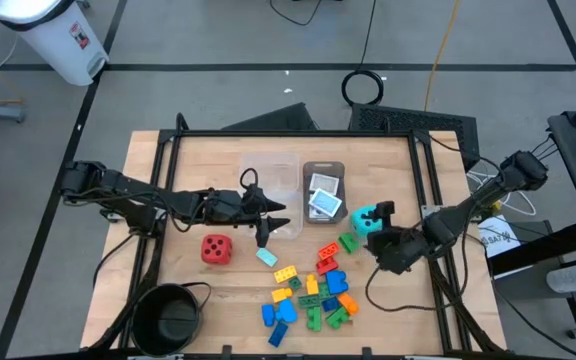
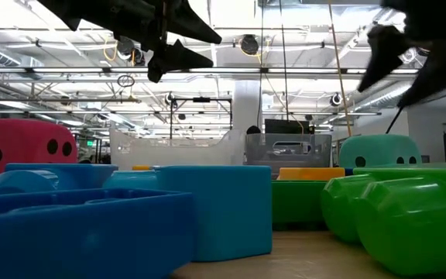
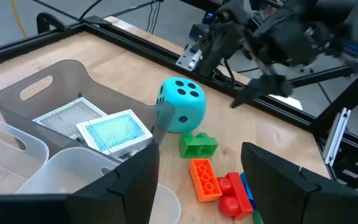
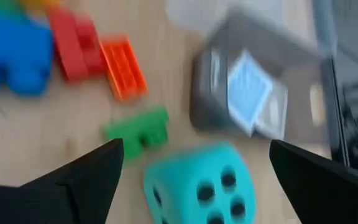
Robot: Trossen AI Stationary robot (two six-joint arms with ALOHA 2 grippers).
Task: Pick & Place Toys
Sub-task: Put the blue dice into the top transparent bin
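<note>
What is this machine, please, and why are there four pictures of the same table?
It is a robot with two dark arms, each ending in a two-finger gripper. One camera looks down from above, one sits at table height, and one rides on each wrist. On the table lie a red die, a teal die, many small bricks, a grey tray holding cards, clear tubs and a black bowl. The right gripper, wide open, is at the teal die. The left gripper holds nothing.

The high view looks straight down on the whole counter [image 1: 218,290]. The low view sits at counter height, very near the bricks. Each wrist view looks forward past its own end effector; both share the teal die [image 3: 180,104] just ahead.
</note>
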